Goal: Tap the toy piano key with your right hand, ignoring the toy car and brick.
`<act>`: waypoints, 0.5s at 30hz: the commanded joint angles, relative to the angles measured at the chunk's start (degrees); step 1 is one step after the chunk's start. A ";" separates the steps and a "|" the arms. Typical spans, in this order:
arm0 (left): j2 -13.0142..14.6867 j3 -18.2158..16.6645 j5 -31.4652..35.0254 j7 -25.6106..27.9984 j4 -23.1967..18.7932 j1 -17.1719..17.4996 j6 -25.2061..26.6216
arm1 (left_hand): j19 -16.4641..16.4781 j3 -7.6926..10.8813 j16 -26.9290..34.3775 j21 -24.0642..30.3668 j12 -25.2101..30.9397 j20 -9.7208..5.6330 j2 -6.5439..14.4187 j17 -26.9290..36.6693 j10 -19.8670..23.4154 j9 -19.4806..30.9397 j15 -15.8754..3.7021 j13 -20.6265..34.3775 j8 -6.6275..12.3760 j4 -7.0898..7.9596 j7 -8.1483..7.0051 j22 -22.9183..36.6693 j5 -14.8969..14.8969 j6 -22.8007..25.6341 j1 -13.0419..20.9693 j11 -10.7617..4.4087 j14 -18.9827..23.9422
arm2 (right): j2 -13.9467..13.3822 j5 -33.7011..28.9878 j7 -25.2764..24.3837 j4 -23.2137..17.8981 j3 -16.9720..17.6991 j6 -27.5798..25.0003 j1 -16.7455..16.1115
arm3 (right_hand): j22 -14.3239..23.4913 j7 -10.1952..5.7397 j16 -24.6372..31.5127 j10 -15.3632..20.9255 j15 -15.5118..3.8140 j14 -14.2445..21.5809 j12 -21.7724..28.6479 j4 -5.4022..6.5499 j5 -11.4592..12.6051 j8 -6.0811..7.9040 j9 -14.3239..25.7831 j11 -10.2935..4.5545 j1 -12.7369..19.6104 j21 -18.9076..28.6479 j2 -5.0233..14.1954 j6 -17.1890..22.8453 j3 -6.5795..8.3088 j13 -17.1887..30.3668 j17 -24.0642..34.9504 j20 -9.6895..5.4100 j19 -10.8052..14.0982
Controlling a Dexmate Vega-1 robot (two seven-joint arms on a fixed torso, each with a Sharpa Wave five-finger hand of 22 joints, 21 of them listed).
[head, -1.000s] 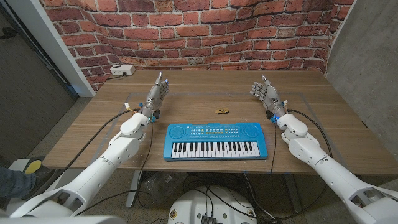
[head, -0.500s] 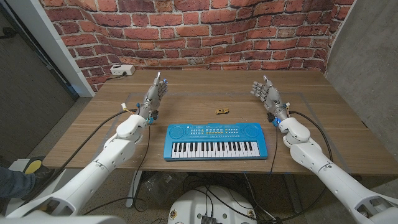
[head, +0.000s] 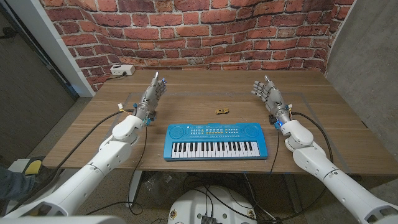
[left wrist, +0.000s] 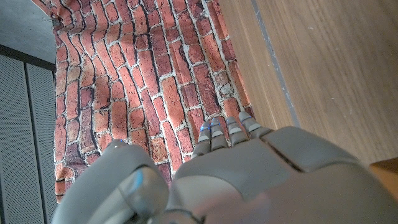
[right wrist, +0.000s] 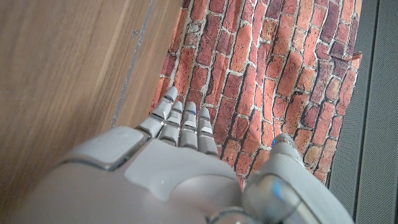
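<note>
Toy piano: is lying flat on the wooden surface, close to the surface's 6 o'clock edge, with its white keys facing that edge and its blue button panel toward 12 o'clock.

Right hand: is standing apart from the toy piano, at about 2 o'clock from it, with nothing in it and the fingers reaching toward the brick wall; in the right wrist view the fingers are lying side by side, the thumb standing off to one side.

Left hand: is standing at about 10 o'clock from the toy piano, well apart from it, holding nothing; in the left wrist view its fingers are lying close together and pointing at the wall, thumb set apart.

Toy car: a small yellowish thing, is sitting just beyond the piano at its 12 o'clock, between the two hands, touching neither.

White box: is lying at the surface's far corner, at about 11 o'clock, with a cable running off it.

Brick wall: is running along the surface's 12 o'clock side.
</note>
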 commanded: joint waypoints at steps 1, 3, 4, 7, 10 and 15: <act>0.54 -0.65 -0.14 -1.01 -0.41 1.61 -2.09 | 0.19 -0.24 0.50 -0.06 0.56 0.08 0.30 0.18 0.76 0.30 0.04 0.32 0.59 0.07 0.17 0.19 0.38 0.80 0.18 -0.09 0.68 | -1.31 -2.58 -2.44 -5.16 0.47 1.82 -3.90 | 0.15 -0.14 0.06 0.57 -0.07 0.52 0.29 -0.33 0.28 -0.09 0.08 -0.10 0.43 -0.18 0.41 -0.04 0.06 0.25 0.12 -0.25 0.49; 0.54 -0.64 -0.15 -1.03 -0.53 1.82 -2.19 | 0.25 -0.26 0.50 -0.08 0.60 0.10 0.33 0.18 0.92 0.30 0.09 0.33 0.63 0.05 0.16 0.19 0.38 0.94 0.20 -0.19 0.76 | -1.56 -2.96 -2.54 -5.84 0.55 2.17 -4.40 | 0.15 -0.15 0.05 0.66 -0.08 0.54 0.32 -0.36 0.28 -0.06 0.08 -0.06 0.47 -0.23 0.44 0.04 0.07 0.26 0.11 -0.24 0.51; 0.59 -0.65 0.00 -0.84 -0.68 1.95 -2.19 | 0.27 -0.27 0.50 -0.10 0.60 0.16 0.34 0.18 0.95 0.30 0.07 0.33 0.63 0.05 0.18 0.19 0.38 0.98 0.21 -0.16 0.81 | -1.62 -3.02 -2.66 -6.20 0.62 2.27 -4.65 | 0.15 -0.12 0.05 0.78 -0.07 0.55 0.36 -0.37 0.28 -0.04 0.08 -0.09 0.49 -0.26 0.45 0.09 0.08 0.26 0.11 -0.25 0.52; 0.49 -0.84 0.18 -0.37 -0.96 2.40 -2.65 | 0.33 -0.30 0.48 -0.16 0.64 0.13 0.38 0.18 1.14 0.30 0.04 0.33 0.64 0.02 0.23 0.19 0.38 1.10 0.24 -0.28 0.88 | -1.72 -2.87 -2.59 -7.00 0.77 2.56 -5.19 | 0.16 -0.27 0.03 0.89 -0.04 0.55 0.38 -0.40 0.28 -0.01 0.08 -0.12 0.49 -0.33 0.45 0.21 0.06 0.26 0.11 -0.28 0.59; 0.48 -1.09 0.54 0.21 -1.24 2.89 -3.18 | 0.35 -0.32 0.46 -0.21 0.64 0.16 0.41 0.18 1.20 0.30 0.05 0.33 0.63 0.01 0.18 0.19 0.38 1.15 0.25 -0.24 0.93 | -1.83 -3.21 -2.44 -7.32 0.79 3.13 -5.58 | 0.16 -0.25 0.03 0.94 -0.07 0.60 0.38 -0.41 0.28 0.00 0.08 -0.09 0.50 -0.41 0.47 0.29 0.05 0.26 0.11 -0.28 0.64; 0.87 -1.19 0.42 0.29 -1.89 3.28 -2.66 | 0.44 -0.36 0.46 -0.30 0.60 0.23 0.48 0.18 1.27 0.30 0.02 0.33 0.62 -0.02 0.21 0.20 0.38 1.26 0.30 -0.18 1.13 | -1.98 -3.23 -2.52 -8.17 1.00 3.71 -6.71 | 0.17 -0.19 0.04 1.01 -0.10 0.68 0.38 -0.44 0.28 0.02 0.07 -0.17 0.53 -0.52 0.55 0.41 0.07 0.27 0.12 -0.25 0.74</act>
